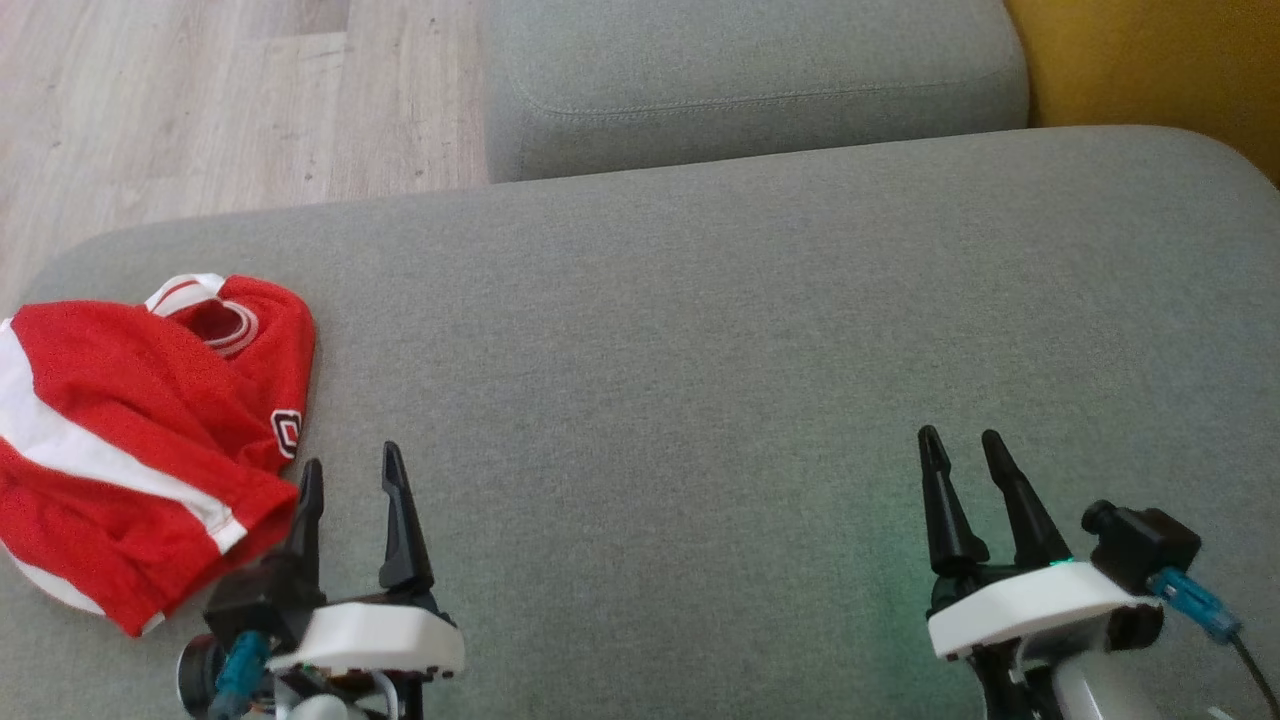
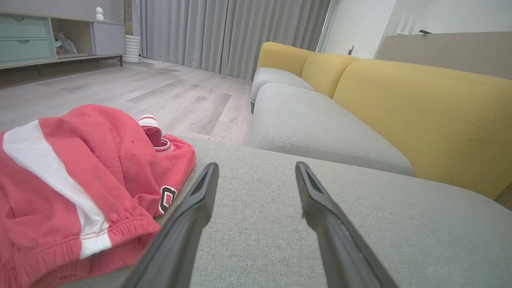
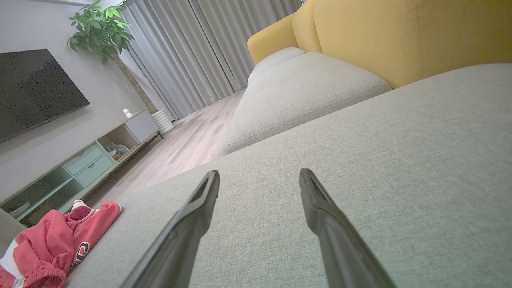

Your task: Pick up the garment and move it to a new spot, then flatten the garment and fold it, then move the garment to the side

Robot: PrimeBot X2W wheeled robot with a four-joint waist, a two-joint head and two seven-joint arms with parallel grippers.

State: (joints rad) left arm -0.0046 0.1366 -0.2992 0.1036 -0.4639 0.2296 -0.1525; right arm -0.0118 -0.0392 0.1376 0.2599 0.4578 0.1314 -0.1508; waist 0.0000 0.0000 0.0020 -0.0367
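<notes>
The garment is a red piece with white stripes and a small black-and-white logo, lying crumpled at the left end of the grey sofa cushion. My left gripper stands open just right of the garment's near edge, its left finger close beside the cloth, nothing between the fingers. In the left wrist view the garment lies to the left of the left gripper. My right gripper is open over bare cushion at the lower right, far from the garment. The right wrist view shows the garment at its lower left and the right gripper open.
A second grey seat cushion lies beyond the one I work on, with a yellow backrest to the right. Wooden floor lies past the cushion's left and far edges. A low TV cabinet, a screen and a plant stand across the room.
</notes>
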